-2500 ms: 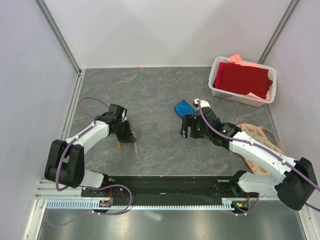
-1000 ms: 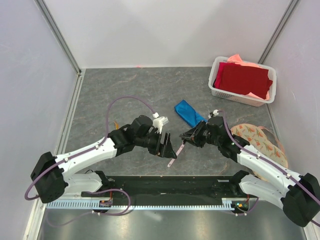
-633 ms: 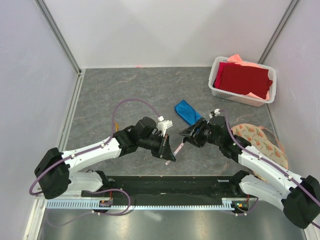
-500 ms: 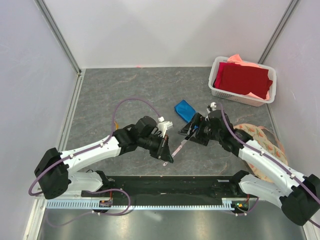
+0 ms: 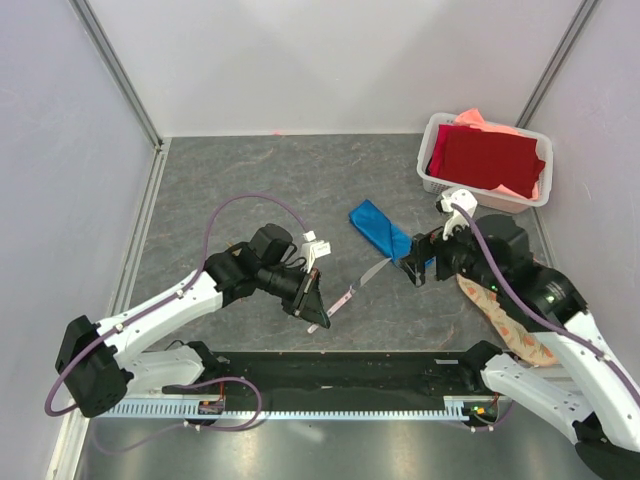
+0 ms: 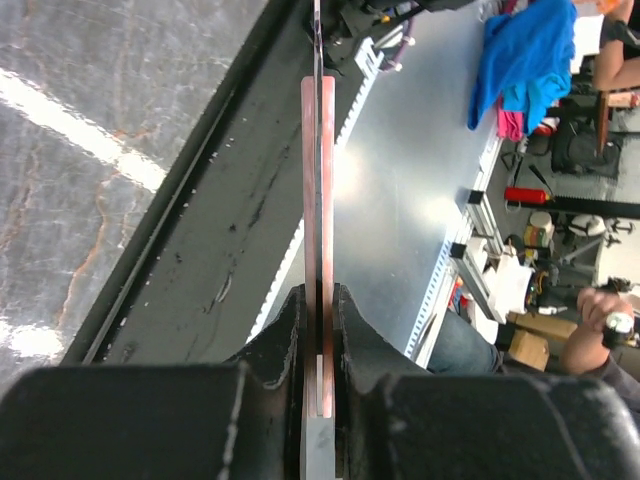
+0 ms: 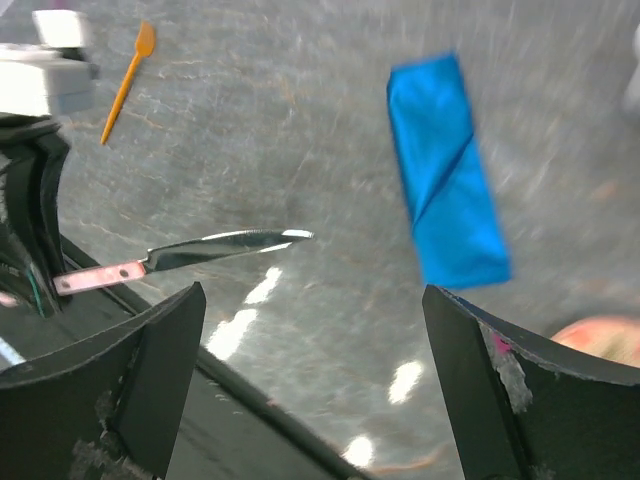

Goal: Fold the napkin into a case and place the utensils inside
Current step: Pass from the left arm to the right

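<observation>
One utensil, a knife [image 5: 352,288] with a pink handle and a steel blade, sat in the left gripper [image 6: 318,296]. Its jaws were clamped flat on the handle, and the left wrist view showed the blade edge-on, running straight out from between them. Seen from overhead, the blade pointed toward the upper right, at the case [image 5: 380,228]. This was the bright blue napkin [image 7: 447,215], folded into a narrow layered strip and lying on the surface [image 5: 260,180] just right of centre. Blade tip and case were near but apart. Gripping at the handle end seemingly kept the whole blade free to slide into a fold.

The right gripper [image 7: 310,292] hung just beside the lower right end of the case, jaws spread wide with nothing between them. It was probably placed there to pin or lift the pouch's edge while the knife went in.

A second, orange utensil [image 7: 128,68] lay at the upper left of the right wrist view, well apart from the case and not yet collected. The white basket [image 5: 470,196] of dark red cloth [image 5: 485,155] stood at the upper right.
</observation>
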